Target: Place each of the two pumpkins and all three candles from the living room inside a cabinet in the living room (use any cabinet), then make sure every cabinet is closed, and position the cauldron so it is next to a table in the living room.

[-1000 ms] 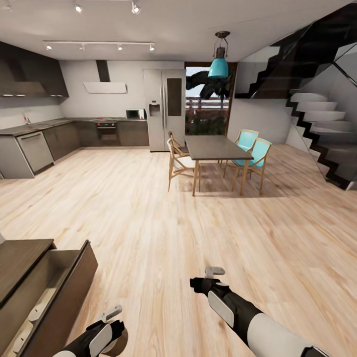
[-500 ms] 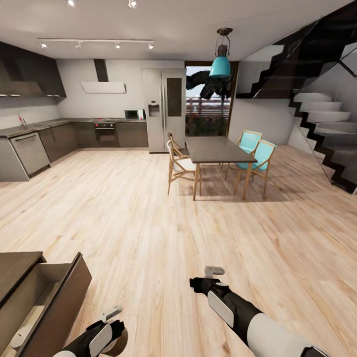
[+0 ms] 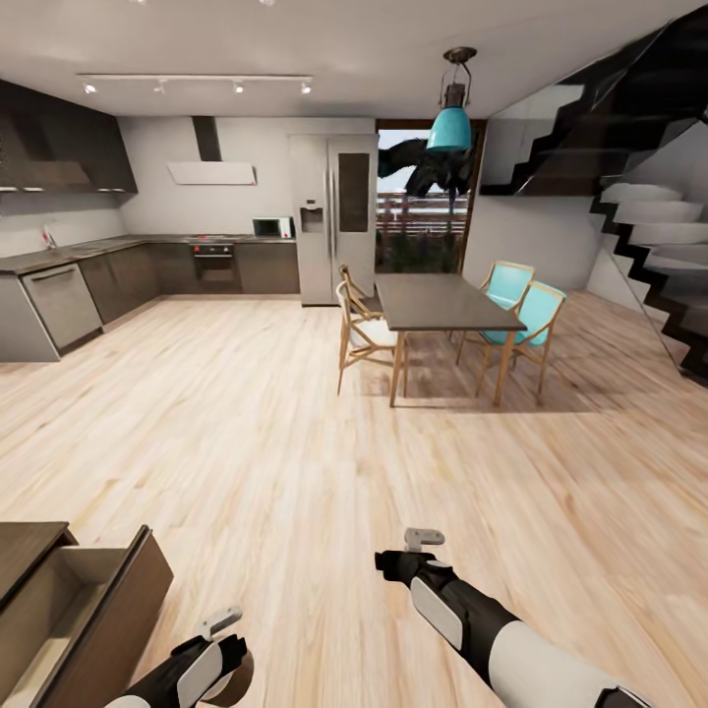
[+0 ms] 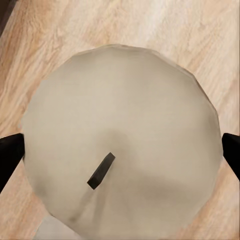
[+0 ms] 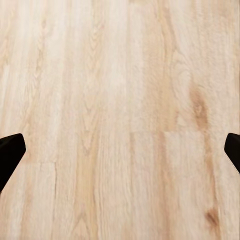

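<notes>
My left gripper (image 4: 120,156) is shut on a candle (image 4: 120,130), a pale grey-white cylinder seen end-on with a short dark wick, its black fingertips (image 4: 9,156) pressing both sides. In the head view that gripper (image 3: 224,649) hangs low at the bottom left, just right of the cabinet (image 3: 138,590). The dark-brown cabinet has one drawer (image 3: 69,600) pulled out, showing its beige inside. My right gripper (image 3: 425,539) is open over bare wood floor, and its wrist view (image 5: 120,155) has nothing between the fingers. No pumpkins, cauldron or coffee table are in view.
A dark-topped dining table (image 3: 442,300) with wooden and teal chairs (image 3: 536,315) stands ahead on the right. Grey kitchen counters (image 3: 59,295) and a fridge (image 3: 329,216) line the far wall. Black stairs (image 3: 649,236) rise at the right. Wood floor (image 3: 295,433) stretches between.
The camera has moved: the cabinet slid toward the picture's lower left corner and the dining table drifted right. Both arms keep their places in the view, the candle still held.
</notes>
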Controlling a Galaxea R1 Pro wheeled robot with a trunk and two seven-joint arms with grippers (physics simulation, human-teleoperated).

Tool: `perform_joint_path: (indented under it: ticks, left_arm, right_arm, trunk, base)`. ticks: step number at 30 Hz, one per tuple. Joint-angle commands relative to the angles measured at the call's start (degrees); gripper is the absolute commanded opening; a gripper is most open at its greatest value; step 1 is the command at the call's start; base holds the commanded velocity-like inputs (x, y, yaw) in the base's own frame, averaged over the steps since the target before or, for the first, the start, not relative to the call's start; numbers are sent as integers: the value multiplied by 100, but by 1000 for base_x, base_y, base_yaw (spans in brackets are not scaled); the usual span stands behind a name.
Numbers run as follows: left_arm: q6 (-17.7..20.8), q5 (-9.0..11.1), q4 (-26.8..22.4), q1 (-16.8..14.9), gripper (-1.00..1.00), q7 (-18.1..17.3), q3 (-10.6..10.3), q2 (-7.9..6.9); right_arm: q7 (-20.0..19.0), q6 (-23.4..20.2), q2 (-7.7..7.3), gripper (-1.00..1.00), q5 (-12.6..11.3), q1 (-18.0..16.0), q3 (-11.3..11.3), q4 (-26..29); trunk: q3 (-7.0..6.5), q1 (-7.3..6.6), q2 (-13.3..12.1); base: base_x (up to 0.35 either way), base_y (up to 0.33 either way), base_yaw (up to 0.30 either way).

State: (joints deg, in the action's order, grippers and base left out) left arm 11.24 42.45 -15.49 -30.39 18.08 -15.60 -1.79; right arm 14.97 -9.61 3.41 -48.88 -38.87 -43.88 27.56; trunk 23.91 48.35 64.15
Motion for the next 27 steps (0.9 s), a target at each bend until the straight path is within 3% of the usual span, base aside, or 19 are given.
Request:
perform_joint_path:
  ticks: [1, 16, 27]
  left_arm:
    - [27, 36, -17, -2, -100, 38, -49, -5]
    - [19, 36, -7, -2, -100, 38, -49, 3]
    - [11, 36, -1, -2, -100, 38, -49, -1]
  right_arm:
    - [49, -15, -2, 100, -34, -7, -41, 10]
    - [42, -8, 10, 100, -34, -7, -42, 4]
    - [48, -9, 12, 100, -34, -8, -42, 5]
  trunk:
    - [6, 4, 4]
    - [6, 4, 4]
    - [6, 4, 4]
  base:
    - [323, -98, 66]
    - [315, -157, 70]
    - [291, -209, 158]
